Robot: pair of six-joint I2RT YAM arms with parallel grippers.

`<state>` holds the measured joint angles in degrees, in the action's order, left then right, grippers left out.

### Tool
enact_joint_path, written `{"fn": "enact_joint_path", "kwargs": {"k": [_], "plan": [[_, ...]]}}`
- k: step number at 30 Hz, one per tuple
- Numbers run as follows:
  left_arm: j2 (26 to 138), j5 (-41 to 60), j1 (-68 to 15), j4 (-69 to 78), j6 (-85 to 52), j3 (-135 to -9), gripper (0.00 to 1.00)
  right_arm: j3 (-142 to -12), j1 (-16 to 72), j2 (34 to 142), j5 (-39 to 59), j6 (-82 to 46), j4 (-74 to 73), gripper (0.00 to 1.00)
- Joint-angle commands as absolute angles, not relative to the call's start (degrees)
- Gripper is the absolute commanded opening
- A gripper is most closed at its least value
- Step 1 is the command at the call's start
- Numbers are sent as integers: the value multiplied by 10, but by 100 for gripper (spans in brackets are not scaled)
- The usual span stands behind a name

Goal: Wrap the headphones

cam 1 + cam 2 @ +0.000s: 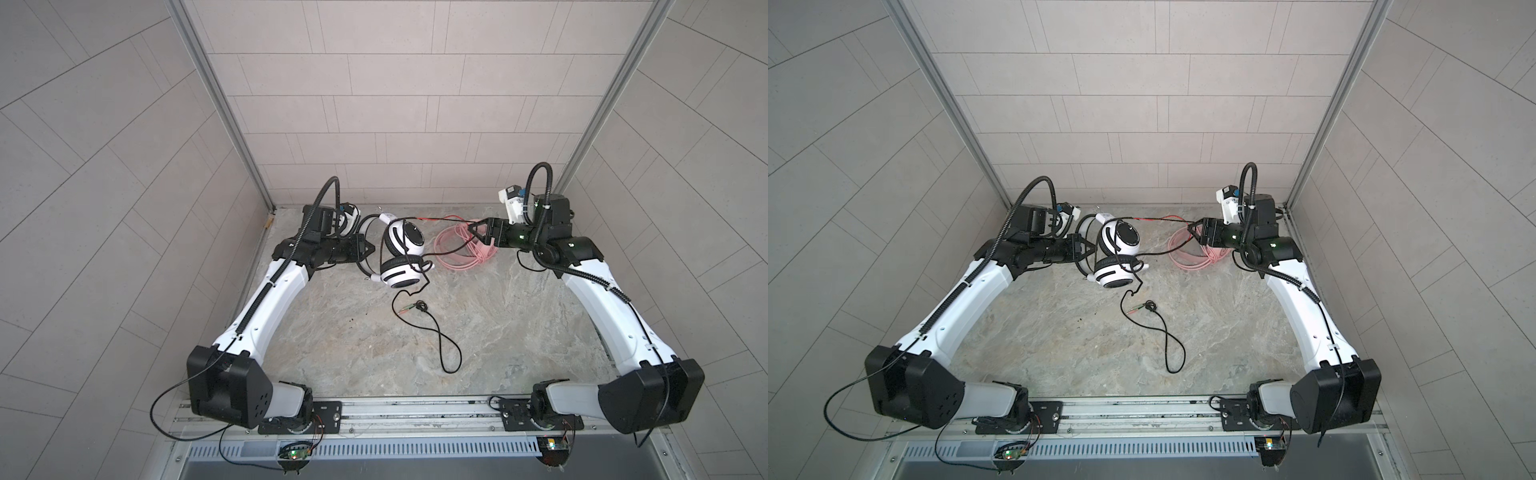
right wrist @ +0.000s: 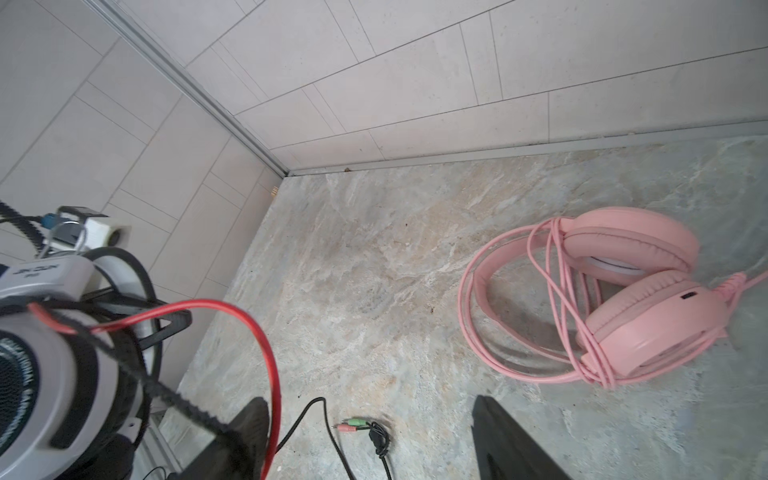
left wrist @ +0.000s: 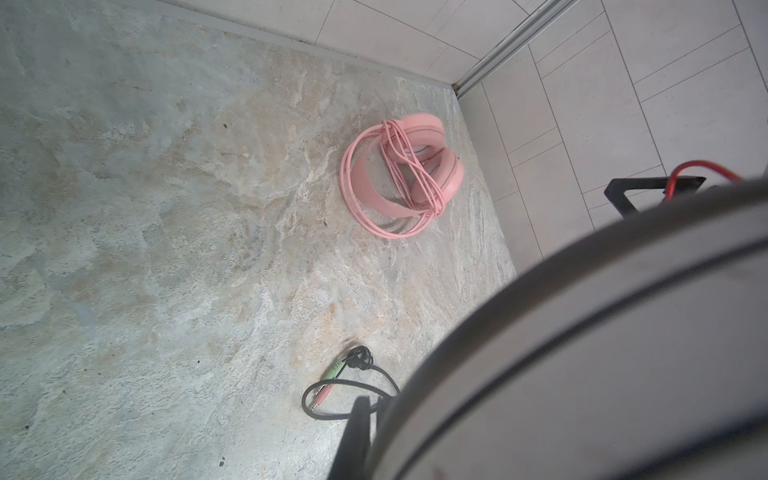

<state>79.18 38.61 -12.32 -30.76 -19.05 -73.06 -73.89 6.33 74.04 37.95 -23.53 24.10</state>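
At 1 o'clock on the worktop (image 1: 519, 332) the pink headset (image 2: 640, 316) lies cable-wrapped and judged done, while at 11 o'clock the left tool (image 1: 368, 249) clamps the white headset (image 1: 401, 257) by its band, its black cable (image 1: 440, 332) trailing unwrapped toward centre, and the right tool (image 1: 476, 235) stands open.

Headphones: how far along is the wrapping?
Done: the pink headset, its cable wound around it. In hand: the white headset, clamped by the left gripper. To do: its black cable, drawn up over a finger of the right gripper, its plug end loose on the table; the right gripper is open.
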Motion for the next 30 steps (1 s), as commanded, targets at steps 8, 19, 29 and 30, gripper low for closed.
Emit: {"fn": "enact_joint_path", "kwargs": {"k": [8, 19, 29, 30], "plan": [[809, 414, -118, -312, -210, -778, 0, -644, 80, 695, 510, -363, 25, 78], [824, 375, -108, -330, -229, -802, 0, -647, 191, 668, 421, -233, 130, 71], [847, 364, -107, -347, -237, -834, 0, -490, 299, 631, 392, -265, -28, 68], [846, 366, -107, -347, -238, -834, 0, -491, 306, 638, 381, -260, -31, 68]]}}
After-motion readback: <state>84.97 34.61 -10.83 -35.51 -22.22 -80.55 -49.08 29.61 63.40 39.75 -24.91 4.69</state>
